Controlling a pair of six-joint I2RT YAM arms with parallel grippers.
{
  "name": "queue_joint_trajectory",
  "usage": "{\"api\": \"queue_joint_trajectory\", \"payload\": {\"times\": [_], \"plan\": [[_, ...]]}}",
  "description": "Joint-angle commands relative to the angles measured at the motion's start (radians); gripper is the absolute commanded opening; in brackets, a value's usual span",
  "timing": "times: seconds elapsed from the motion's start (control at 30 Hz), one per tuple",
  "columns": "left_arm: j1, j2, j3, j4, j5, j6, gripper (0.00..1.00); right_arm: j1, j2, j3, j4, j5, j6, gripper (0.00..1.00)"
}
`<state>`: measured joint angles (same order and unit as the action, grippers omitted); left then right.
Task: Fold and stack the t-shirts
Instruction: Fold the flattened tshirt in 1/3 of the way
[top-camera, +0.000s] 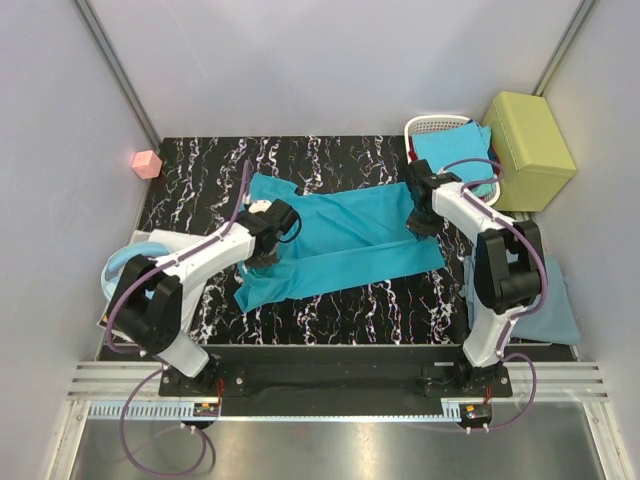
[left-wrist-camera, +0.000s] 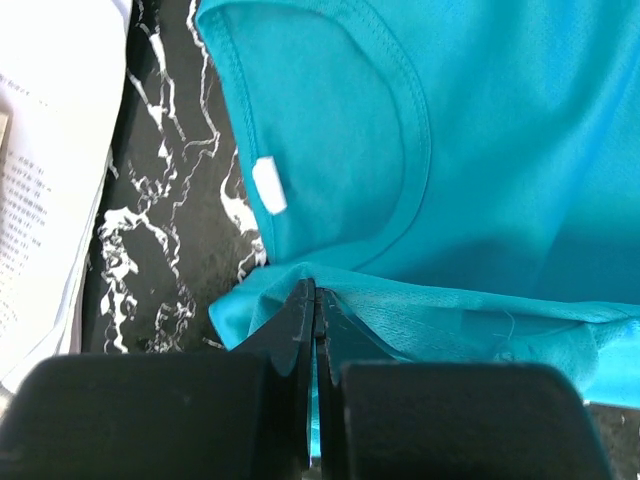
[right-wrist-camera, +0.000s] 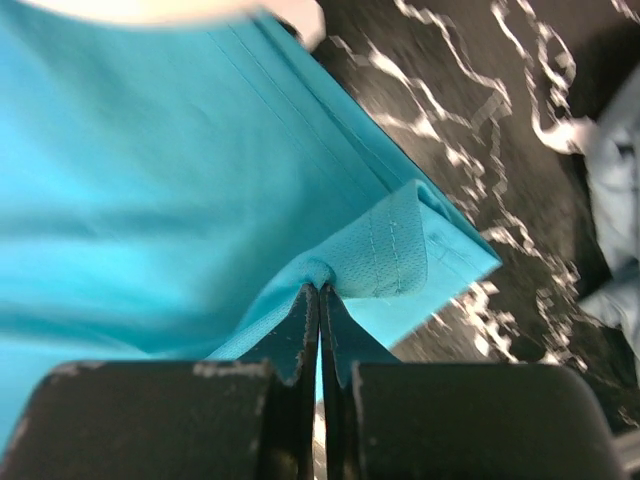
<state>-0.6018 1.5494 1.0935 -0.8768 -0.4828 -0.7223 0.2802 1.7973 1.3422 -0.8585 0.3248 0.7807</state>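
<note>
A large teal t-shirt (top-camera: 340, 240) lies spread across the black marbled table (top-camera: 200, 180), its collar to the left. My left gripper (top-camera: 264, 248) is shut on a raised fold of this shirt just below the collar; the left wrist view shows the left gripper (left-wrist-camera: 316, 290) pinching teal cloth, with the neckline and its white tag (left-wrist-camera: 268, 187) ahead. My right gripper (top-camera: 418, 225) is shut on the shirt's right end. In the right wrist view the right gripper (right-wrist-camera: 320, 290) pinches the cloth beside a folded-over hem corner (right-wrist-camera: 410, 250).
A white slatted basket (top-camera: 428, 125) at the back right holds a bright blue shirt (top-camera: 455, 150), next to a yellow-green box (top-camera: 528, 150). A grey-blue shirt (top-camera: 548, 300) lies at the right edge. A pink cube (top-camera: 147, 163) and white paper (left-wrist-camera: 40, 200) are at the left.
</note>
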Motion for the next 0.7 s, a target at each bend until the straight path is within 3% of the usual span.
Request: {"api": "queue_joint_trajectory", "payload": {"times": [0.0, 0.27, 0.37, 0.43, 0.5, 0.57, 0.6, 0.67], "plan": [[0.022, 0.049, 0.039, 0.055, -0.01, 0.035, 0.0, -0.006, 0.08, 0.095, 0.015, 0.057, -0.009, 0.0], [0.077, 0.124, 0.052, 0.099, -0.002, 0.058, 0.0, -0.007, 0.203, 0.172, 0.029, 0.069, -0.027, 0.0], [0.08, 0.153, 0.072, 0.102, -0.002, 0.07, 0.11, -0.006, 0.226, 0.192, 0.039, 0.068, -0.047, 0.03], [0.08, 0.159, 0.08, 0.11, -0.013, 0.07, 0.17, -0.007, 0.215, 0.186, 0.065, 0.074, -0.061, 0.17], [0.08, 0.155, 0.078, 0.122, -0.029, 0.073, 0.18, -0.006, 0.208, 0.183, 0.088, 0.076, -0.073, 0.24], [0.082, 0.149, 0.091, 0.125, -0.042, 0.077, 0.26, -0.004, 0.197, 0.19, 0.093, 0.086, -0.084, 0.39], [0.08, 0.141, 0.095, 0.124, -0.052, 0.078, 0.32, 0.0, 0.191, 0.195, 0.095, 0.103, -0.087, 0.45], [0.08, 0.088, 0.098, 0.121, -0.069, 0.073, 0.55, 0.008, 0.149, 0.196, 0.093, 0.129, -0.1, 0.61]]}}
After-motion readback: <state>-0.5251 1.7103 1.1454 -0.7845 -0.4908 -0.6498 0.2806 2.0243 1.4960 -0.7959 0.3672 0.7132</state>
